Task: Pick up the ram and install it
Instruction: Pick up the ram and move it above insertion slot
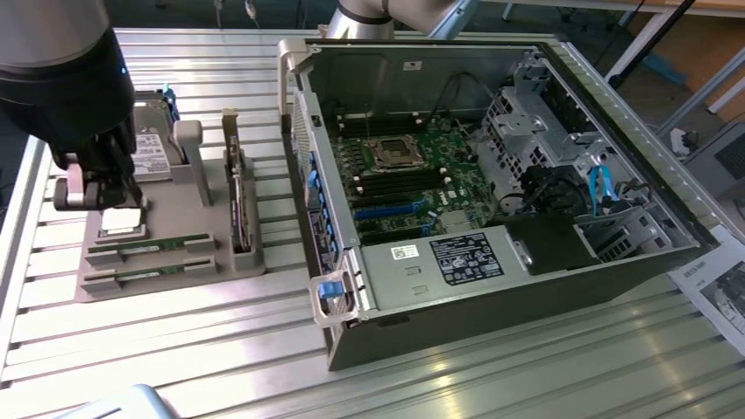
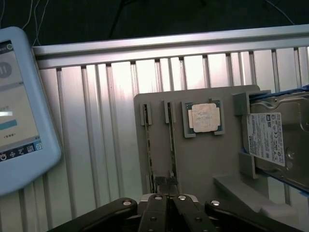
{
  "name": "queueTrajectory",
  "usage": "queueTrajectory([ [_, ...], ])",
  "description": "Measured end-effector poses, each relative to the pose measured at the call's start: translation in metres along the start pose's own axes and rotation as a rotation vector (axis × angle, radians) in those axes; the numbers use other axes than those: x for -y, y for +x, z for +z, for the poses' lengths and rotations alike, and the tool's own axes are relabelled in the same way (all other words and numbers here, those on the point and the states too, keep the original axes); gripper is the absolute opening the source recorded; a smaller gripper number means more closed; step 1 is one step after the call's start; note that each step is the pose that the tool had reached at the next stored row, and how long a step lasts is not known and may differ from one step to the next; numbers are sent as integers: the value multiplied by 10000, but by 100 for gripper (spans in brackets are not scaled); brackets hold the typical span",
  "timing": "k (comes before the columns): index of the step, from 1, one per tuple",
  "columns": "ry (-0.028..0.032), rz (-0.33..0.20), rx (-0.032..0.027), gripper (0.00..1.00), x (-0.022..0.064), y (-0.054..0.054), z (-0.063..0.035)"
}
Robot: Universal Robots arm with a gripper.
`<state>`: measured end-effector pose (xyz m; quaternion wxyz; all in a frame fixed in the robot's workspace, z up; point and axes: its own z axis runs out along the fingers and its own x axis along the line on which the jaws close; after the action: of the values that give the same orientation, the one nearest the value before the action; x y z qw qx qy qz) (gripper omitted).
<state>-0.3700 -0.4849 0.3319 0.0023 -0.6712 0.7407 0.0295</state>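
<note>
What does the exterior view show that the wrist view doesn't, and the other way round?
Exterior view's own: the open computer case with its motherboard, and an upright dark card standing in the holder.
Wrist view's own: the screen of a pale blue device.
Shared: the grey holder, two ram sticks lying side by side in its slots, the square processor, the hard drive, and the shut gripper over the holder.
</note>
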Motion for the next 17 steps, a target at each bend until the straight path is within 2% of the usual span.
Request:
queueTrajectory([
  [12,0,-1,0,10,11,55,135],
  [17,0,0,0,10,16,79,235],
])
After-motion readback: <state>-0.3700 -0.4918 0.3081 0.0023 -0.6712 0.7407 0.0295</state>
